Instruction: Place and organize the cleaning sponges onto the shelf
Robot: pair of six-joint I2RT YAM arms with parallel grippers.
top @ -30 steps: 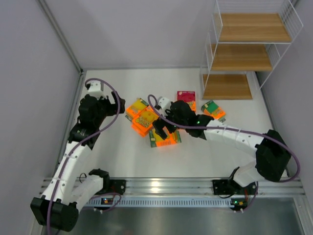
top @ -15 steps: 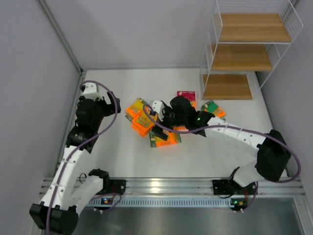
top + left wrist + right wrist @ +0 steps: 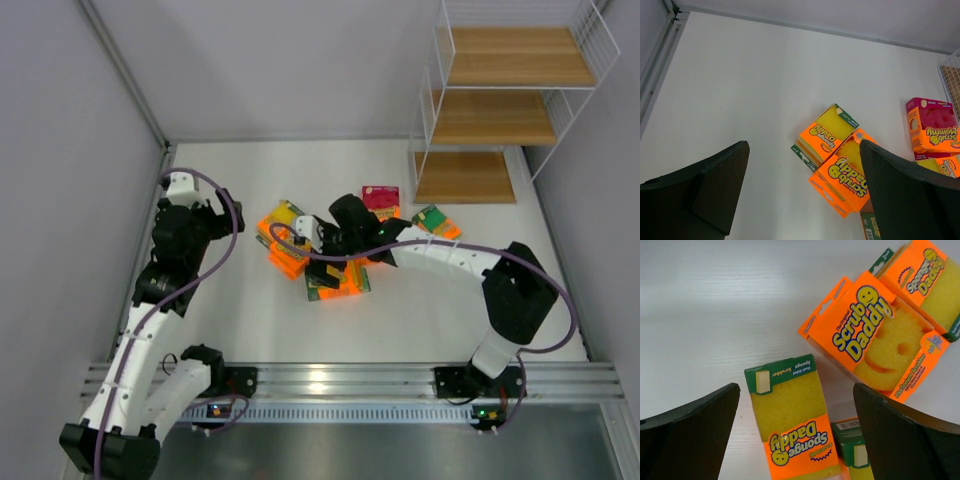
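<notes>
The right gripper (image 3: 796, 390) hangs low over the sponges (image 3: 312, 262) near the middle of the table (image 3: 715, 300), jaws wide apart and holding nothing, with a green-topped Sponge Daddy pack (image 3: 792, 430) lying flat between its fingers. The trouble is crowding. That pack sits just beside a Scrub Daddy pack (image 3: 875, 340) and overlaps a second green pack (image 3: 855, 447), so a finger coming down on the right may land on a neighbour, pinch two at once, or shove the pile askew. The plastic wrap looks slick, and a flat pack leaves little edge to catch, so a shallow close could slip off. To the left, the left gripper (image 3: 804, 145) is also spread and empty, aimed at the same cluster. If both arms go in together they could collide. Beyond the pile a magenta pack (image 3: 380, 198) lies nearer the shelf (image 3: 500, 120), which stands at the far right corner, well apart, with no sponge on it yet. The long carry there risks clipping the thin wire frame.
</notes>
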